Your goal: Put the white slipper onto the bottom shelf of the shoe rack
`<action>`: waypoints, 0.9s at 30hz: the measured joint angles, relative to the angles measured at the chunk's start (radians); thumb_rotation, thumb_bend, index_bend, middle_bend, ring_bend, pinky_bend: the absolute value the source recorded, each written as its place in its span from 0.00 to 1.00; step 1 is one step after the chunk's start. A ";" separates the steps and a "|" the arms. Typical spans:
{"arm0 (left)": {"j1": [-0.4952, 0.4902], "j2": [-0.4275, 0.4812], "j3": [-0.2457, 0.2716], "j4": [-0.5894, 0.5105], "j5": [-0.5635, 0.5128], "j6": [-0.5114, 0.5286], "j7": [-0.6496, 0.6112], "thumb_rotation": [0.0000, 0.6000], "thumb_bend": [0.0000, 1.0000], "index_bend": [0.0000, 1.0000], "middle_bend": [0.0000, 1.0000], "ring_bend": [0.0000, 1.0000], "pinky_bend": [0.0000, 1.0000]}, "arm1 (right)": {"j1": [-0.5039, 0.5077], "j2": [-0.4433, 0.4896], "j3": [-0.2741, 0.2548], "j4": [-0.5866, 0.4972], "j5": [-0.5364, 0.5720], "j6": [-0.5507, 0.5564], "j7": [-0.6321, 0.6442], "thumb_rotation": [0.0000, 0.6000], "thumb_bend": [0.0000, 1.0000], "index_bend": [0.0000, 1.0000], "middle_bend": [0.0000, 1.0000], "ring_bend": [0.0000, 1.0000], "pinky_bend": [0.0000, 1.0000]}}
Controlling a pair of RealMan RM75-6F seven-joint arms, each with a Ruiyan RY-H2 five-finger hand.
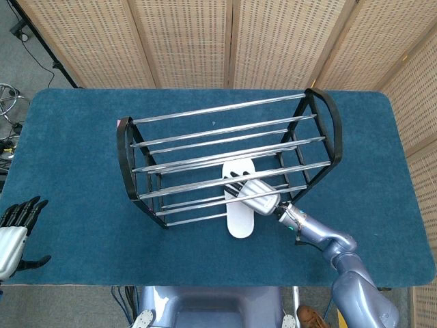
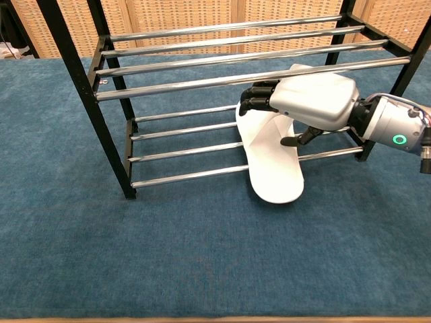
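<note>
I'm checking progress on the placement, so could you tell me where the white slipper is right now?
In the chest view, the white slipper lies across the shoe rack's bottom bars, right of centre, its heel overhanging the front bar, under the right hand.
</note>
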 measured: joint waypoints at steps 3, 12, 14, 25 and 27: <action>0.000 0.000 0.001 0.000 0.004 0.001 0.000 1.00 0.09 0.00 0.00 0.00 0.00 | -0.019 0.007 -0.008 -0.002 -0.007 0.020 0.001 1.00 0.25 0.25 0.23 0.22 0.47; 0.003 0.000 0.007 -0.005 0.022 0.004 0.002 1.00 0.09 0.00 0.00 0.00 0.00 | -0.100 0.052 -0.027 -0.020 -0.025 0.131 0.018 1.00 0.25 0.25 0.23 0.22 0.48; 0.002 -0.001 0.007 -0.005 0.023 0.003 0.005 1.00 0.09 0.00 0.00 0.00 0.00 | -0.118 0.064 -0.031 -0.027 -0.028 0.149 0.021 1.00 0.25 0.26 0.23 0.22 0.48; 0.003 -0.002 0.018 -0.012 0.049 -0.001 0.012 1.00 0.09 0.00 0.00 0.00 0.00 | -0.207 0.119 -0.047 -0.058 -0.044 0.267 0.034 1.00 0.25 0.26 0.24 0.22 0.48; 0.005 -0.001 0.021 -0.014 0.057 0.003 0.011 1.00 0.09 0.00 0.00 0.00 0.00 | -0.236 0.142 -0.056 -0.064 -0.054 0.303 0.031 1.00 0.25 0.26 0.24 0.22 0.48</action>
